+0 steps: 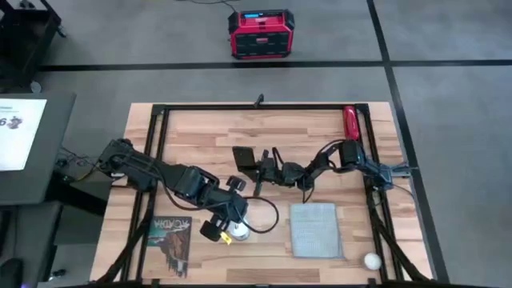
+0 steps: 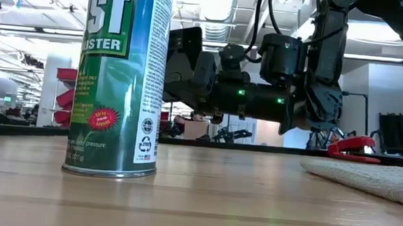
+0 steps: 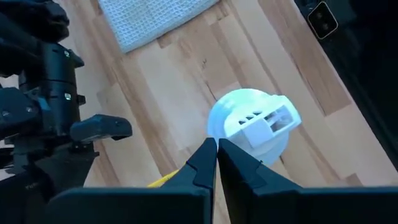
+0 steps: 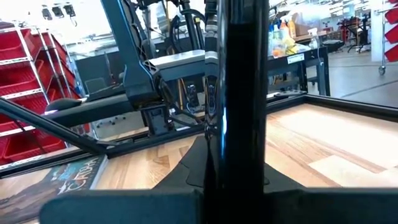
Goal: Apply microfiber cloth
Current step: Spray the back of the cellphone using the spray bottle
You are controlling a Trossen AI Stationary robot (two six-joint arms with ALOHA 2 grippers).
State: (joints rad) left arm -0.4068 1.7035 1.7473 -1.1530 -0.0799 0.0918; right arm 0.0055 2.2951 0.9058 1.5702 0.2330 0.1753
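The microfiber cloth [image 1: 314, 230], pale blue-grey, lies flat on the table at the near right; its corner also shows in the left wrist view [image 3: 149, 18]. No gripper touches it. My right gripper [image 1: 260, 170] hangs over the table's middle, shut on a black phone [image 1: 244, 158], which is lifted above the wood [image 2: 183, 63]. My left gripper [image 3: 216, 149] is shut, just above a green duster can [image 2: 119, 80] with a white nozzle cap [image 3: 252, 121]. The can stands upright on its base. My left gripper's shut fingertips [image 3: 208, 155] stand at the rim of the can's white cap, pointing down; I cannot tell whether they touch it. My right gripper pinches the phone's flat faces between its two fingers, at the end nearest the arm [image 4: 236, 143]. The fingers come level from the table's right. The phone stands on edge, clear of the table.
A dark printed booklet [image 1: 170, 240] lies at the near left. A white ball [image 1: 371, 261] sits at the near right corner and a red tool [image 1: 350, 122] at the far right. A black frame [image 1: 256, 106] runs along the table's edges. A red box [image 1: 262, 34] stands on the floor beyond.
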